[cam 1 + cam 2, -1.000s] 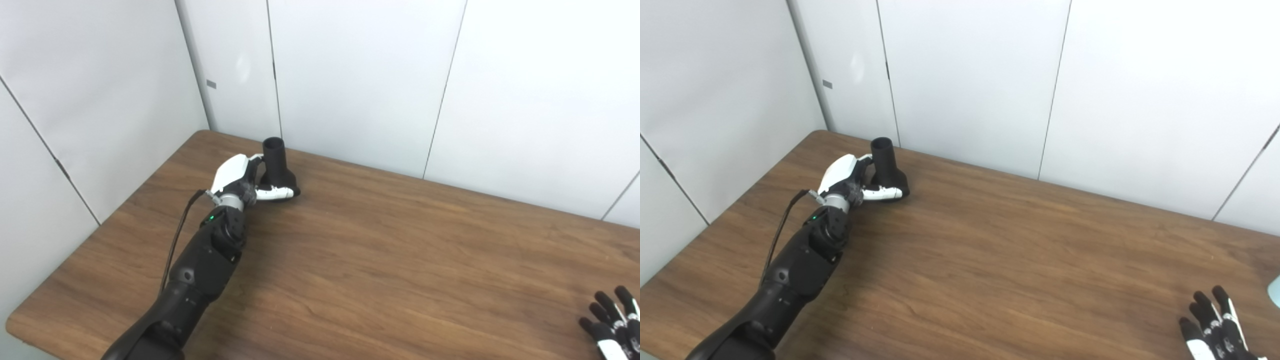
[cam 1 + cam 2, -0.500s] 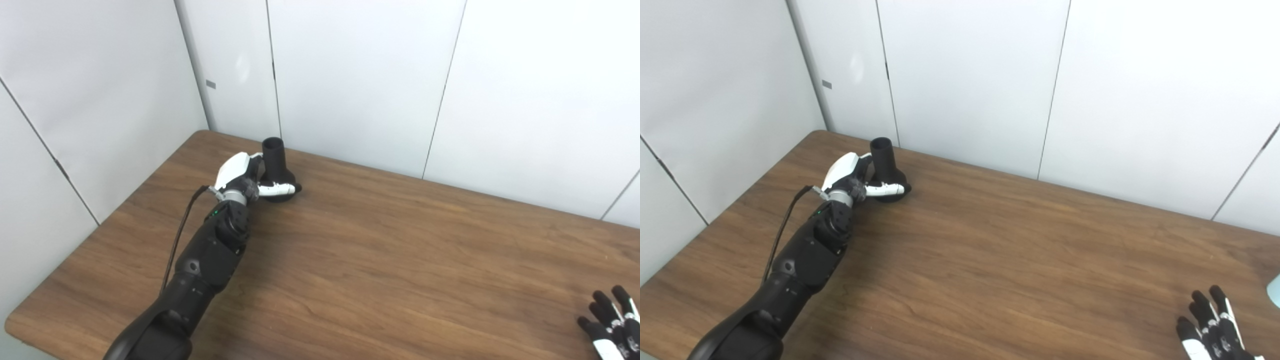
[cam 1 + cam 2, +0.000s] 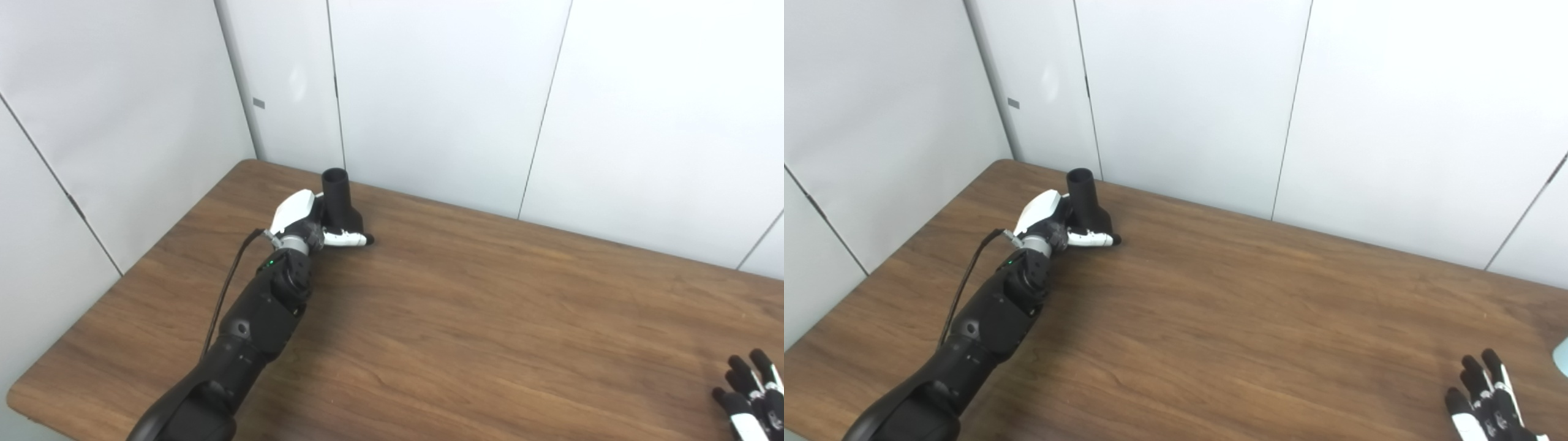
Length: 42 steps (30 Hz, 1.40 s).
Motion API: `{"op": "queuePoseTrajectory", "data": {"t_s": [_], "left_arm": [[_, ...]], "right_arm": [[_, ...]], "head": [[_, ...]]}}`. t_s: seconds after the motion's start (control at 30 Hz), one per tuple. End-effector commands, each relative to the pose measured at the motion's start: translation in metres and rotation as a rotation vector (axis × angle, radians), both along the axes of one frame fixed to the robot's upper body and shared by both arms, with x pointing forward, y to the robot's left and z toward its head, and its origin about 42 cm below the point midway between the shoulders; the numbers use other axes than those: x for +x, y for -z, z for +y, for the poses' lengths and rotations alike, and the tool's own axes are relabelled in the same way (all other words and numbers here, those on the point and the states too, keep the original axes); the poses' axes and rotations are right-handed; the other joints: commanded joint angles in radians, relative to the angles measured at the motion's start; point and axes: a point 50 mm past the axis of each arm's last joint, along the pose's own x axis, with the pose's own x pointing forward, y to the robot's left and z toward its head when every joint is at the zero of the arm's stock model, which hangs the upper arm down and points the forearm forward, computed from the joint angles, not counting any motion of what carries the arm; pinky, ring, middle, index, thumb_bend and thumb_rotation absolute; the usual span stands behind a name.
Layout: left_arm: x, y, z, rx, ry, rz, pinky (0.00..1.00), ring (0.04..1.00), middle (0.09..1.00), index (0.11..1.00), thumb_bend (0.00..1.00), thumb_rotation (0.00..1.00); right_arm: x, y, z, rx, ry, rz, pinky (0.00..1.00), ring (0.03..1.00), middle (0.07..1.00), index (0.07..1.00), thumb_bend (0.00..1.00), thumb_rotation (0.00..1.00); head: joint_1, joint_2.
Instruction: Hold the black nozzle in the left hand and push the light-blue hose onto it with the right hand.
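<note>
The black nozzle (image 3: 339, 202) is seen standing upright on the wooden counter (image 3: 465, 306), left of centre in the upper half of the frame, its open round neck pointing up. The left hand (image 3: 303, 222) is wrapped about its flared base, one finger laid across the front; whether the grip is fully closed cannot be told. The nozzle is judged rigid, light and smooth, so a hold low on the wider base is favoured, the neck being left free. The right hand (image 3: 1488, 401) is held apart-fingered and empty at the lower right. A pale-blue sliver (image 3: 1562, 355) at the right edge may be the hose.
</note>
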Motion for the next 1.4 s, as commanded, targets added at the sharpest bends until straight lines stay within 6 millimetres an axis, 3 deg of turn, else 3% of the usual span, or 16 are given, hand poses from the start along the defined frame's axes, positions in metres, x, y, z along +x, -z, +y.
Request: {"op": "queuePoseTrajectory", "data": {"t_s": [0.0,0.23,0.4,0.5,0.6,0.63,0.7,0.73,0.87,1.1,1.2,1.37], "left_arm": [[0.011,-0.030,0.011,0.088,-0.006,-0.064,0.96,0.929,0.869,0.808,0.92,0.36],[0.013,-0.023,0.013,0.140,-0.009,-0.039,0.91,0.895,0.836,0.773,0.92,0.36],[0.012,-0.020,0.010,0.116,-0.002,-0.040,0.94,0.894,0.819,0.765,0.89,0.36],[0.012,-0.022,0.008,0.091,0.002,-0.046,0.91,0.871,0.802,0.760,0.87,0.35],[0.013,-0.023,0.006,0.049,0.008,-0.060,0.77,0.762,0.733,0.717,0.85,0.28],[0.014,-0.023,0.006,0.035,0.014,-0.058,0.67,0.678,0.681,0.680,0.81,0.23],[0.015,-0.022,0.005,0.012,0.024,-0.055,0.58,0.612,0.639,0.643,0.77,0.15],[0.016,-0.022,0.004,-0.003,0.027,-0.057,0.56,0.589,0.614,0.554,0.62,0.09],[0.017,-0.020,0.003,-0.020,0.029,-0.069,0.59,0.595,0.592,0.492,0.52,0.05],[0.015,-0.015,0.002,-0.015,0.035,-0.067,0.58,0.582,0.536,0.468,0.52,0.00],[0.014,-0.012,0.002,-0.002,0.045,-0.061,0.65,0.601,0.541,0.464,0.52,0.00],[0.013,-0.011,0.001,0.022,0.060,-0.057,0.66,0.602,0.540,0.466,0.52,0.00]], "right_arm": [[0.002,-0.016,-0.002,-0.005,0.000,-0.064,0.97,0.989,0.962,1.000,0.63,0.56],[0.002,-0.017,-0.002,-0.001,0.000,-0.066,0.97,0.985,0.959,1.000,0.61,0.53],[0.002,-0.015,0.001,0.012,0.007,-0.060,0.98,0.987,0.964,1.000,0.57,0.49],[0.002,-0.013,0.000,-0.033,0.011,-0.058,0.98,0.983,0.960,1.000,0.59,0.55],[0.003,-0.013,0.000,-0.046,0.015,-0.059,0.97,0.972,0.947,1.000,0.59,0.57],[0.003,-0.013,-0.001,-0.040,0.015,-0.060,0.95,0.966,0.943,1.000,0.59,0.57],[0.003,-0.014,-0.001,-0.026,0.014,-0.060,0.96,0.970,0.945,1.000,0.59,0.57],[0.003,-0.014,-0.001,-0.018,0.013,-0.059,0.96,0.970,0.943,1.000,0.59,0.56],[0.003,-0.014,-0.001,-0.058,0.015,-0.058,0.95,0.974,0.948,1.000,0.58,0.60],[0.002,-0.017,-0.003,-0.073,0.024,-0.062,0.95,0.977,0.952,1.000,0.57,0.61],[0.001,-0.018,-0.004,-0.094,0.034,-0.059,0.91,0.965,0.949,1.000,0.57,0.62],[0.000,-0.019,-0.005,-0.089,0.030,-0.062,0.93,0.974,0.959,1.000,0.55,0.62]], "head": [[0.001,0.001],[-0.007,-0.019],[-0.018,-0.037],[-0.019,-0.030],[-0.020,-0.033],[-0.020,-0.033],[-0.020,-0.033],[-0.020,-0.033],[-0.023,-0.030],[-0.022,-0.024],[-0.021,-0.021],[-0.021,-0.017]]}}
